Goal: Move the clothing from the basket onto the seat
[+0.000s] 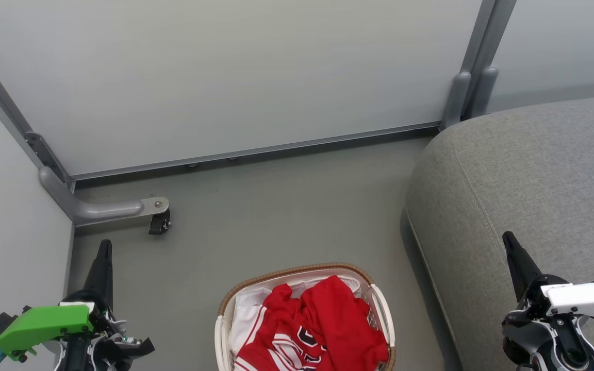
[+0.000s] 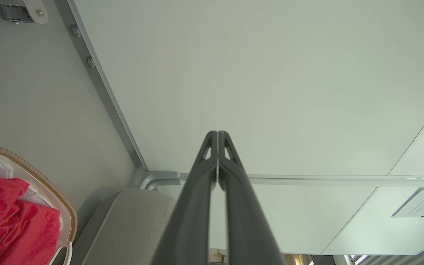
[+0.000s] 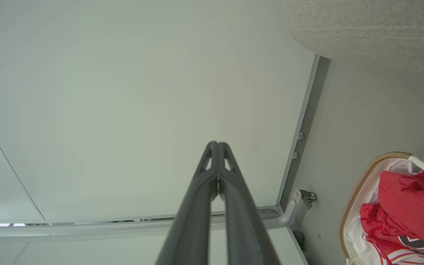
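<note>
Dark left end effector [image 1: 104, 248], right end effector [image 1: 509, 241] — closed, parallel

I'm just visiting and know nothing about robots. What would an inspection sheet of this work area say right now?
Surface: smooth grey floor; the basket stands on it.
Job's things: striped jersey and plain red shirt heaped in the basket; no garment on the visible part of the grey seat at its right.
Clutter: white liner sheet under the garments.
Grippers: left gripper and right gripper both shut, holding nothing, apart from the basket.
Cables: nothing seen.
Surroundings: pale partition panels; metal frame foot with a caster.
</note>
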`<state>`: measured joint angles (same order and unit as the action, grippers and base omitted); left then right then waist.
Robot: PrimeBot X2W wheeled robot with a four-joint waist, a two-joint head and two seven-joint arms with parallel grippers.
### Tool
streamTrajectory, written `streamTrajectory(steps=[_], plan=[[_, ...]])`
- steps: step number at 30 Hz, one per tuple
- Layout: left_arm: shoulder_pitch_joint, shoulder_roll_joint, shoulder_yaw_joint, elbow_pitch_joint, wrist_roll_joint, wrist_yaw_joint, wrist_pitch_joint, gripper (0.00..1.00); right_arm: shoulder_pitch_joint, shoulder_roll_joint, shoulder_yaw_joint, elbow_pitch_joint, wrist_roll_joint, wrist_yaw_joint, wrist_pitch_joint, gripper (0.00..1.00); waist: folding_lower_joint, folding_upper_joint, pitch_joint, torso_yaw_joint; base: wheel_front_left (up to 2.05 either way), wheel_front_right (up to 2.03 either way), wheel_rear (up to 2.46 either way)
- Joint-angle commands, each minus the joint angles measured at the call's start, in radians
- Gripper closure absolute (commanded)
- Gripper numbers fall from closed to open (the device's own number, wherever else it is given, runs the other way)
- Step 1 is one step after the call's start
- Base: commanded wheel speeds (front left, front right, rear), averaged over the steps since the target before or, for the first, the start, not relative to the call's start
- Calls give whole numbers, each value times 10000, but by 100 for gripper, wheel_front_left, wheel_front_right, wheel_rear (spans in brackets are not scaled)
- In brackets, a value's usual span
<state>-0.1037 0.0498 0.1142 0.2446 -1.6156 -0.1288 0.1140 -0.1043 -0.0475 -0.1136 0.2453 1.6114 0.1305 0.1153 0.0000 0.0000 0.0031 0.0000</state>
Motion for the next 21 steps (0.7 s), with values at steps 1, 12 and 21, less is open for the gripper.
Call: streamTrajectory(steps=[1,12,21], plan=[[-109,14,5,-12,54,-40,26,100,-82,-58,-14,-28,32,4,4,100,0,0,0,0,0,0,0],[-109,14,5,-12,54,-40,26,100,-82,-58,-14,-28,32,4,4,100,0,0,0,0,0,0,0],[-109,14,5,-12,54,-40,26,100,-82,-58,-14,-28,32,4,4,100,0,0,0,0,0,0,0]])
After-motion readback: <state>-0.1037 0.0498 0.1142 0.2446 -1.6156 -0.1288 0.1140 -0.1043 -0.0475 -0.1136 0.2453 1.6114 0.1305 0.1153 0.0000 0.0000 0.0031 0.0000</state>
